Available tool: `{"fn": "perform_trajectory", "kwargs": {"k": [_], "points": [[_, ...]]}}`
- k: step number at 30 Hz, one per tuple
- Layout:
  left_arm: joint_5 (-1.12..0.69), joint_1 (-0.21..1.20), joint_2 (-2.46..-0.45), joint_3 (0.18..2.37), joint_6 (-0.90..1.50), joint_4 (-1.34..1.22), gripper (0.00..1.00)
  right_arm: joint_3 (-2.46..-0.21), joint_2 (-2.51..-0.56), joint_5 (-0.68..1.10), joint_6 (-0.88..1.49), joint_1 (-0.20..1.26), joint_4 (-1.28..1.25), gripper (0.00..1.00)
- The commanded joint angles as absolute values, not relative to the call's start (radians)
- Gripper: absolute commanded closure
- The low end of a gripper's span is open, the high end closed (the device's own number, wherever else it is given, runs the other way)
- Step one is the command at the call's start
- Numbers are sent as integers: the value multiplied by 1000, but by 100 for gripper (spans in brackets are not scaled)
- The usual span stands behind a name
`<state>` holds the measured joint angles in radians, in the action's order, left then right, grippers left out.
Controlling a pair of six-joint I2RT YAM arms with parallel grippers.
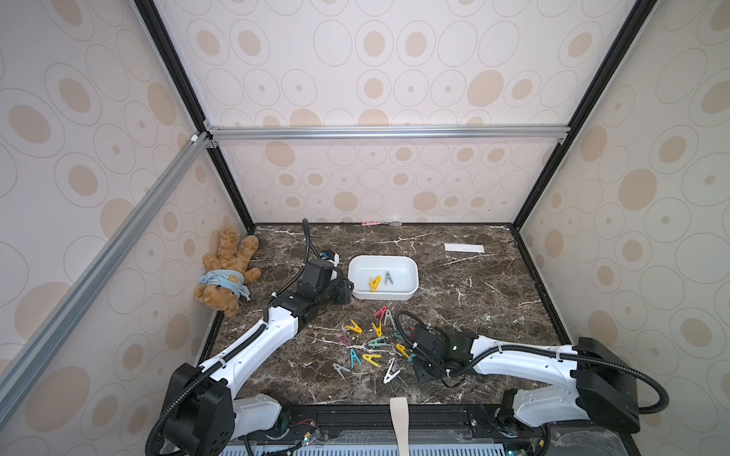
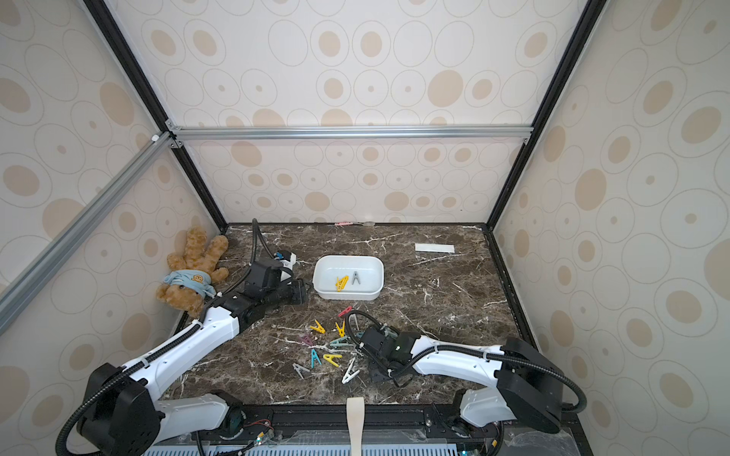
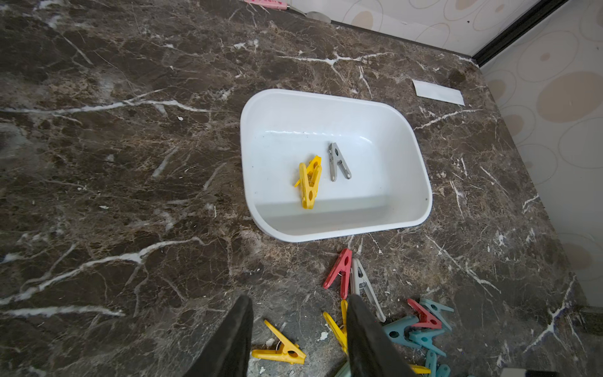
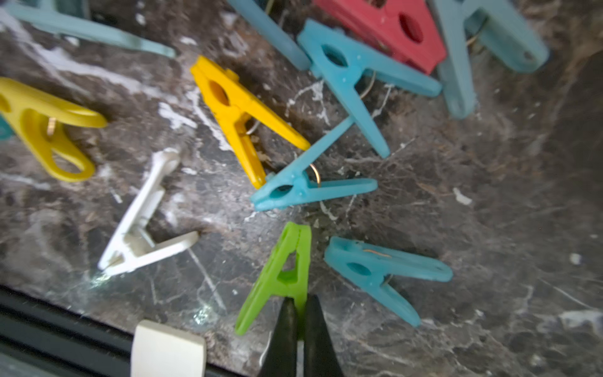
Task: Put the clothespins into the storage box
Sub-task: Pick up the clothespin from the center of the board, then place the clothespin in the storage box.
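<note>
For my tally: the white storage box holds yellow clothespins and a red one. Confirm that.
Wrong colour: beside the yellow clothespins in the white storage box lies a grey clothespin, not a red one. The left wrist view shows it.

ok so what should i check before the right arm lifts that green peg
1. Right tool shut on green peg: ok, though only one leg is pinched.
2. Grip firm enough to lift: cannot tell.
3. Blue peg beside it lies apart: ok.
4. Box has room: ok, mostly unfilled.
5. Left tool open, empty, left of the box: ok.
</note>
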<state>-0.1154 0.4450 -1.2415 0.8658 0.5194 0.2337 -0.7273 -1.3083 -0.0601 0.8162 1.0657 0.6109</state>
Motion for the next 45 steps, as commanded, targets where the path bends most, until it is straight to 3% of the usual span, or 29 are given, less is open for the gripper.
{"fn": "perform_trajectory", "kwargs": {"k": [1,9,18,22,33,41,45], "points": [[-91,440,-1218,849,575,250,54,-814,-1250,-68,748,1059,726,100],[-22,439,-1216,841,599,320,55,-1084,-1317,111,472,856,760,100],[-23,439,-1209,856,613,413,55,-1366,-1624,352,270,594,660,100],[-20,439,-1205,869,612,448,55,-1456,-1773,352,249,522,635,100],[-9,439,-1145,825,633,527,55,-1704,-2107,285,178,467,696,100],[-14,439,-1141,829,634,548,55,-1731,-2171,293,186,452,695,100],[-16,439,-1150,833,626,559,51,-1738,-2163,291,189,451,699,92]]}}
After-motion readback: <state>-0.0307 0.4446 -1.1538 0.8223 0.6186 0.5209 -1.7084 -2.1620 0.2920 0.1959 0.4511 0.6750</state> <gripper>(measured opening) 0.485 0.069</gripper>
